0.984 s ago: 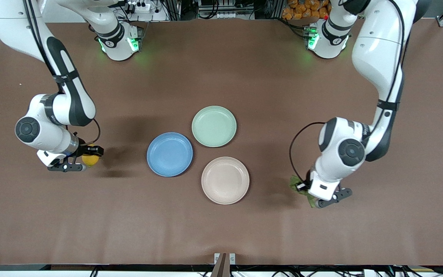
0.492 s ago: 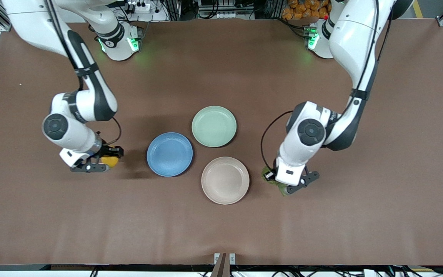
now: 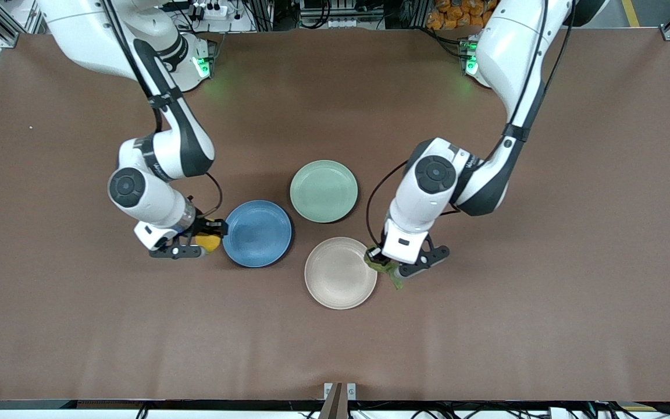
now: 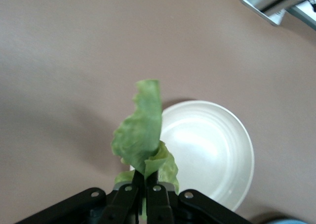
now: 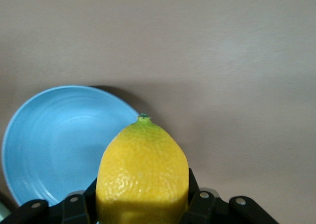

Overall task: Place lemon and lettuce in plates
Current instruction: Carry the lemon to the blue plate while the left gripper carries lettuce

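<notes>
Yellow lemon (image 5: pixel 142 174), firm and smooth, sits clenched in the right gripper (image 3: pixel 195 238) beside the blue plate (image 3: pixel 257 233); limp lettuce (image 4: pixel 140 135) hangs pinched by its stem in the left gripper (image 4: pixel 144 182) at the cream plate's (image 3: pixel 340 272) rim.

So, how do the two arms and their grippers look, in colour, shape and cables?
Both arms are glossy white with rounded shells and black bands at the joints. A round dark cap marks each wrist joint. A thin black cable loops beside each wrist. Green lights glow at both bases. The left gripper and the right gripper are black, with small round screws on the finger mounts.
</notes>
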{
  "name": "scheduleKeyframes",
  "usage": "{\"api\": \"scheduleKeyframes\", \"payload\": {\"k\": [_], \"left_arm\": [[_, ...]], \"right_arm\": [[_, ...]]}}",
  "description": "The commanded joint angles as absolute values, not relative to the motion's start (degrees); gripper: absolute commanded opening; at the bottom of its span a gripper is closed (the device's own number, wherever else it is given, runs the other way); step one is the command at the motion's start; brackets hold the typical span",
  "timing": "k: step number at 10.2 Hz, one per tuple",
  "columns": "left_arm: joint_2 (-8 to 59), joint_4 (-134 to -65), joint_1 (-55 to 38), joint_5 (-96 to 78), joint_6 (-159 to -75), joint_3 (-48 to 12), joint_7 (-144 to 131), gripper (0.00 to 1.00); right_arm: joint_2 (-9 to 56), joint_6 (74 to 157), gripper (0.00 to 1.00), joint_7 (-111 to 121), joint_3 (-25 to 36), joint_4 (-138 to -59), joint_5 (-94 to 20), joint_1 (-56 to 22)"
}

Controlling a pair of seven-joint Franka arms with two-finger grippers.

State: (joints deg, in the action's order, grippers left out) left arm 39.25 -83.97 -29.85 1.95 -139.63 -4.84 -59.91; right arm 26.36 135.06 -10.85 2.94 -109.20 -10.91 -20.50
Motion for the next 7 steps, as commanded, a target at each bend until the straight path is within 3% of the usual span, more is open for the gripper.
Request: {"api": "scheduleKeyframes", "payload": {"k": [1,2,3,4,7], "left_arm": [[39.98,-84.2,-33.29,2.28,-141.59,-4.31,-64.31,0.0],[40.51,-84.29,-34.18,2.46,-143.42,-4.31,-65.12,0.0],[40.87,-84.29,-34.28,2.2,-144.05,-4.31,-65.3,0.28],[40.96,-84.29,-35.15,2.55,-144.75,-4.31,-66.61,0.98],[40.78,-84.46,-36.56,2.72,-145.2,-3.78,-67.15,1.0]], "right_arm": [[31.1,135.0,0.12,-11.95,3.16,-105.21,-15.97,-23.8],[31.98,135.7,0.12,-12.56,3.16,-104.86,-17.13,-24.25],[32.78,136.31,0.12,-13.09,3.16,-104.77,-17.4,-25.21],[33.48,137.01,0.12,-13.97,3.16,-104.77,-17.4,-25.92],[35.59,140.0,0.13,-16.17,2.9,-104.42,-17.4,-27.51]]}}
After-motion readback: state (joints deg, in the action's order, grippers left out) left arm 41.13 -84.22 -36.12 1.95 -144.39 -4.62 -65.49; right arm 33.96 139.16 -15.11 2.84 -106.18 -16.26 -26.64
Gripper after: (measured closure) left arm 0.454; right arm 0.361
